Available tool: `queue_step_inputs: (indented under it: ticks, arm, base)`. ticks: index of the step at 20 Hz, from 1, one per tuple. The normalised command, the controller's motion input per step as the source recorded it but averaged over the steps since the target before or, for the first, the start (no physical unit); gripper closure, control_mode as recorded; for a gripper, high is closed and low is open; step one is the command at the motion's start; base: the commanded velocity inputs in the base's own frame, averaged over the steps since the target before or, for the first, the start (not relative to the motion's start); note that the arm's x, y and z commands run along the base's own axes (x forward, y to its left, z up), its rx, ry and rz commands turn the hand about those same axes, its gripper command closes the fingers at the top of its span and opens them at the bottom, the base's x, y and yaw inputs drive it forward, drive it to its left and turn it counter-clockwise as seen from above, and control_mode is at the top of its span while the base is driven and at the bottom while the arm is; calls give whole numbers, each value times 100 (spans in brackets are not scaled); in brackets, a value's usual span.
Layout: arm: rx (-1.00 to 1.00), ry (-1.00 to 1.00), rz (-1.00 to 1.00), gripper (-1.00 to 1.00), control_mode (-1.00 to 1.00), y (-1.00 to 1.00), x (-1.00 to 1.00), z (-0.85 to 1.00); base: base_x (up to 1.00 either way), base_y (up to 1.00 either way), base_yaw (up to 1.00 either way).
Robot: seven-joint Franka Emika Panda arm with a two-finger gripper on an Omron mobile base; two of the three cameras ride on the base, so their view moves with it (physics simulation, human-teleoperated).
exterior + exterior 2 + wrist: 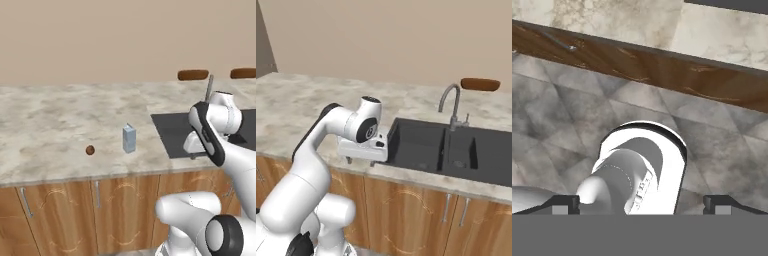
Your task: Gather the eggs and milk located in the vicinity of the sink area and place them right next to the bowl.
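One small brown egg [90, 150] lies on the marble counter [60, 125]. The pale blue milk [129, 138] carton stands upright just right of it. The dark sink [175, 131] [431, 142], with its curved faucet [451, 102], is set into the counter further right. My gripper [197, 156] [360, 162] hangs over the floor in front of the counter and points down. It is open, its fingertips [564, 202] wide apart with nothing between them. It is well right of the milk and touches nothing. The bowl is out of view.
Brown stool seats [192, 75] [480, 84] stand behind the counter. Wooden cabinet doors [55, 215] run below the counter edge. The hand view looks down past the cabinet front [662, 70] to a grey tiled floor [557, 125].
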Motion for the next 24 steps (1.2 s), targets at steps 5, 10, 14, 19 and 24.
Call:
queue_step_inputs:
  ticks: [5, 10, 14, 19, 24]
  arm:
    - [0, 0, 0, -100, 100, 0, 0, 0]
    - [0, 0, 0, -100, 100, 0, 0, 0]
    - [0, 0, 0, -100, 100, 0, 0, 0]
    - [0, 0, 0, -100, 100, 0, 0, 0]
    - [0, 0, 0, -100, 100, 0, 0, 0]
  base:
    - [56, 94, -53]
    - [82, 74, -26]
    - [3, 0, 0]
    - [0, 0, 0]
    - [0, 0, 0]
